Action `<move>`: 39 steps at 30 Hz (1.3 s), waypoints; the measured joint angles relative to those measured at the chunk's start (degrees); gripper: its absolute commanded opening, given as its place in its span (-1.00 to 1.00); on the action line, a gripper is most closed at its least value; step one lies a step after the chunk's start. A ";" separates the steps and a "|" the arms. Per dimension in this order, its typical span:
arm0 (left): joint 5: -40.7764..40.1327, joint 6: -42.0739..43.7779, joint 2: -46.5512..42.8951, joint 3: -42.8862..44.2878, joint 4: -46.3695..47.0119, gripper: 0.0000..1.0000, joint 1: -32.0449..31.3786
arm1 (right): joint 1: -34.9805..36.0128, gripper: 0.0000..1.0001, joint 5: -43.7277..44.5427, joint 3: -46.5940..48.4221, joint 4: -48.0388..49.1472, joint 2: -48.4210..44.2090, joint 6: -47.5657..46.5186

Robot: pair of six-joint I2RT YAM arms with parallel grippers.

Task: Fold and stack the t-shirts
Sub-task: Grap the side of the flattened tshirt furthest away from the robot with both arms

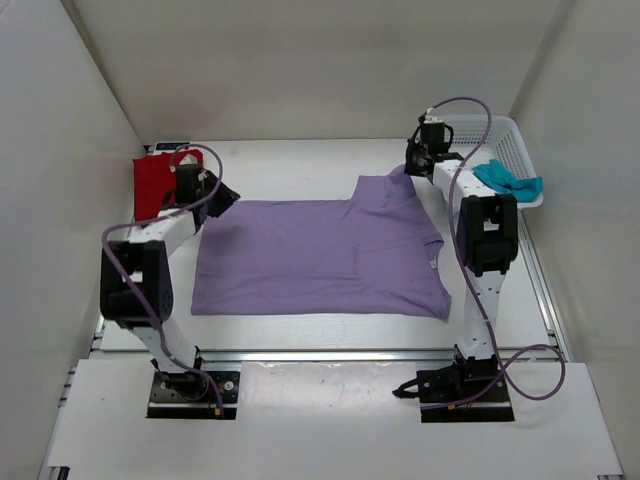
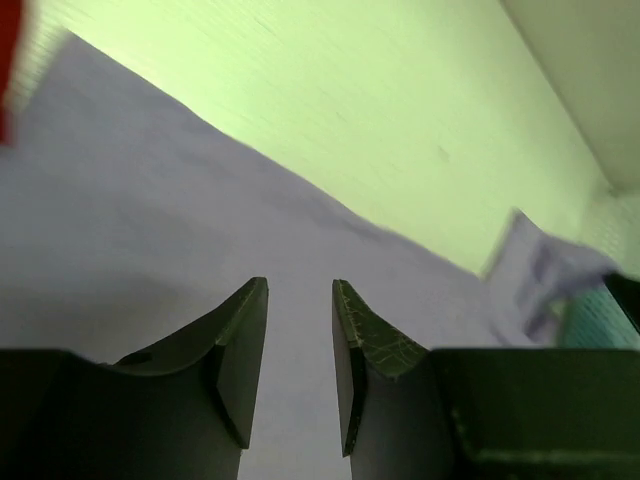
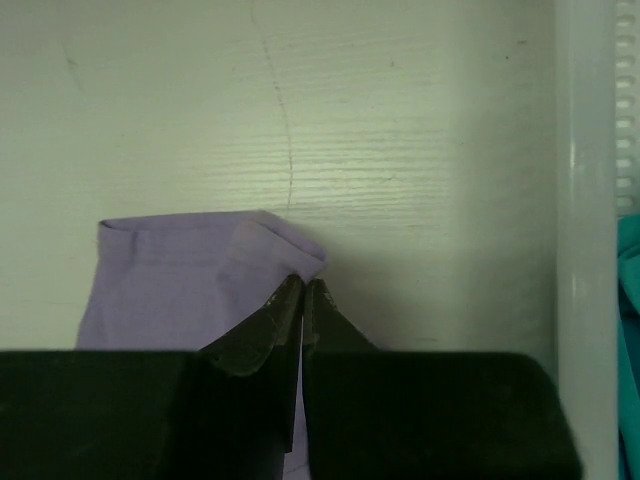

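Three t-shirts are in view. The lavender t-shirt (image 1: 320, 255) lies spread mostly flat across the middle of the surface (image 1: 300, 160), with its hem toward the left arm and its collar and sleeves toward the right arm. The dark red t-shirt (image 1: 150, 180) sits folded at the far left edge beside the wall. The teal t-shirt (image 1: 505, 180) lies crumpled at the near end of the white mesh basket (image 1: 520, 135) in the far right corner. The left fingers (image 2: 240, 340) hang at the far left corner of the lavender t-shirt, between it and the dark red one. They stand apart with nothing between them, and the wrist view shows lavender cloth below the gap; whether they touch it cannot be told. The right fingers (image 3: 265, 325) are at the far sleeve of the lavender t-shirt, just beside the basket. They are pressed together on a folded corner of that sleeve, which is drawn up toward them from the flat body of the shirt. In the right wrist view the basket wall stands at the right edge with teal cloth showing behind it.
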 measured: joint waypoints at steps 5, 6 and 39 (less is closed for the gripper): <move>-5.53 3.52 9.25 8.02 -4.81 -0.10 4.02 | 0.09 -1.00 0.17 4.68 -2.47 4.48 -2.62; -6.51 4.17 10.58 9.05 -5.86 -0.11 4.52 | -0.02 -1.00 0.17 6.58 -3.17 5.46 -2.95; -18.14 17.25 32.30 38.01 -26.16 -1.00 2.99 | -0.87 -1.00 -9.75 2.40 -0.92 2.45 1.36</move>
